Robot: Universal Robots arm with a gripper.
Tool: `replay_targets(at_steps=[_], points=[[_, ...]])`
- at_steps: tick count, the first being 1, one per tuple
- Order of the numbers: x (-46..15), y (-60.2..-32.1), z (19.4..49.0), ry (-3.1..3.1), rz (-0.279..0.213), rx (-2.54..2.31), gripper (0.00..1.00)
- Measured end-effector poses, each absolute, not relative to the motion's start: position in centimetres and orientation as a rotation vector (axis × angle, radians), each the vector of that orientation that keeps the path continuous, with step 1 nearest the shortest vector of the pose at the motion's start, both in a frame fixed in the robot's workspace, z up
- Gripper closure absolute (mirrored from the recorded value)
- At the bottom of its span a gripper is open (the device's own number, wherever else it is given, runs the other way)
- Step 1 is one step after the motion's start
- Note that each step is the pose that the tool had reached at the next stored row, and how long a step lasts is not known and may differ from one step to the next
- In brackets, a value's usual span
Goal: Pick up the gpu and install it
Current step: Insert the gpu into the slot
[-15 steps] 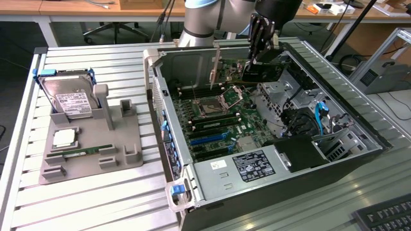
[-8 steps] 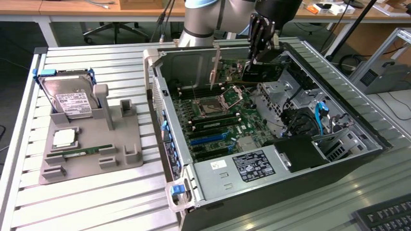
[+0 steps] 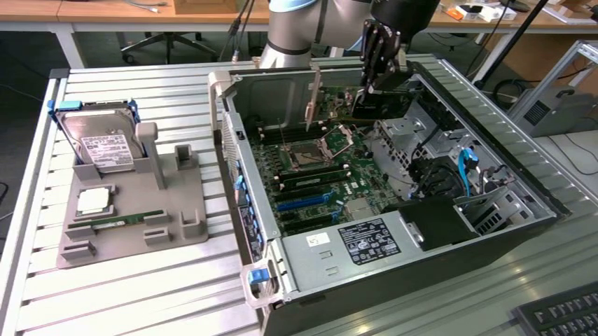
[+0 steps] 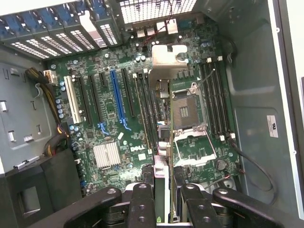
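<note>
The gpu (image 3: 379, 105) hangs over the open computer case (image 3: 309, 255), above the far part of the motherboard, with its dark cooler block facing out and its silver end bracket (image 3: 312, 98) toward the exterior view's left. My gripper (image 3: 381, 82) comes down from above and is shut on the card's upper edge. In the wrist view the gpu (image 4: 161, 156) runs edge-on away from the camera, between the two black fingers (image 4: 142, 204). Its silver bracket (image 4: 168, 61) is at the far end, over the board near the case's rear grille. The card is above the board, not seated.
The motherboard shows a blue slot (image 4: 116, 99), a white slot (image 4: 72, 99) and an open CPU socket (image 4: 187, 111). A grey fixture (image 3: 178, 203) to the case's left holds a hard drive (image 3: 108, 143), a CPU (image 3: 94, 201) and a memory stick (image 3: 122, 222). A keyboard (image 3: 561, 315) lies at the near right.
</note>
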State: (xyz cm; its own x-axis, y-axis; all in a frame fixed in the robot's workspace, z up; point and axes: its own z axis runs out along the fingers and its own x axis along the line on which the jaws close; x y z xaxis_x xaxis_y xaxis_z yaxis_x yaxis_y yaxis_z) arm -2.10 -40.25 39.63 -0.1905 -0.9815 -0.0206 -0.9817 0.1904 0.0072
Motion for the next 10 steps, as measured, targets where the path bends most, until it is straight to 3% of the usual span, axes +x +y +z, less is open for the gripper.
replay_targets(at_steps=[10], points=[[-2.1,-40.25,39.63,2.39,0.029,-2.021,0.74]])
